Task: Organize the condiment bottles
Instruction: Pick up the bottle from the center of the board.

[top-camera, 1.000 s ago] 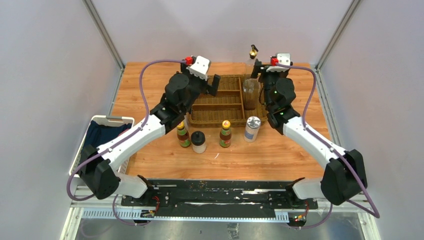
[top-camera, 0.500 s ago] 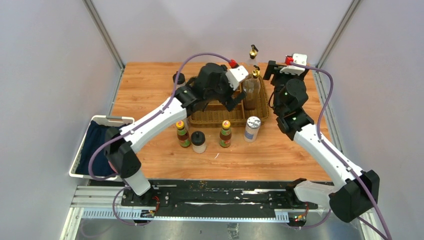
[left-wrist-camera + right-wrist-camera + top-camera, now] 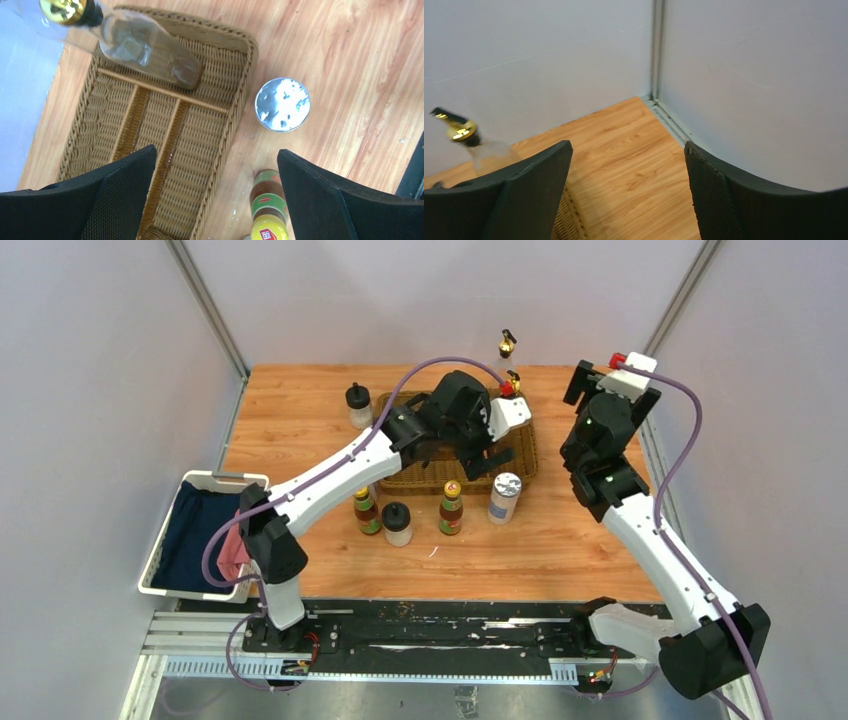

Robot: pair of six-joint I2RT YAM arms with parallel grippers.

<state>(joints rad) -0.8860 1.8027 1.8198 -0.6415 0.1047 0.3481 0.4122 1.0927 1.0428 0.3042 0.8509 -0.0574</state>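
Note:
Two red/green-labelled sauce bottles (image 3: 366, 508) (image 3: 451, 507), a black-lidded jar (image 3: 397, 524) and a silver-lidded shaker (image 3: 505, 497) stand in a row in front of the wicker tray (image 3: 410, 475). A second black-lidded jar (image 3: 358, 405) stands left of the tray. One gold-spouted cruet (image 3: 513, 381) stands in the tray's right end, another cruet (image 3: 508, 344) behind it. My left gripper (image 3: 490, 462) is open and empty over the tray's front right. The left wrist view shows the cruet (image 3: 145, 47), shaker lid (image 3: 282, 104) and a sauce bottle (image 3: 267, 215) under the gripper (image 3: 216, 165). My right gripper (image 3: 580, 390) is open and empty right of the tray. The second shaker is hidden.
A white bin (image 3: 168, 540) with blue cloth sits off the table's left edge. Grey walls enclose the table; the back right corner (image 3: 655, 97) shows in the right wrist view, with a cruet's gold spout (image 3: 459, 131) at left beyond the right gripper (image 3: 628, 160).
My right gripper has left the cruet standing in the tray and drawn back to the right. My left arm has swung from the tray's left side across to its front right.

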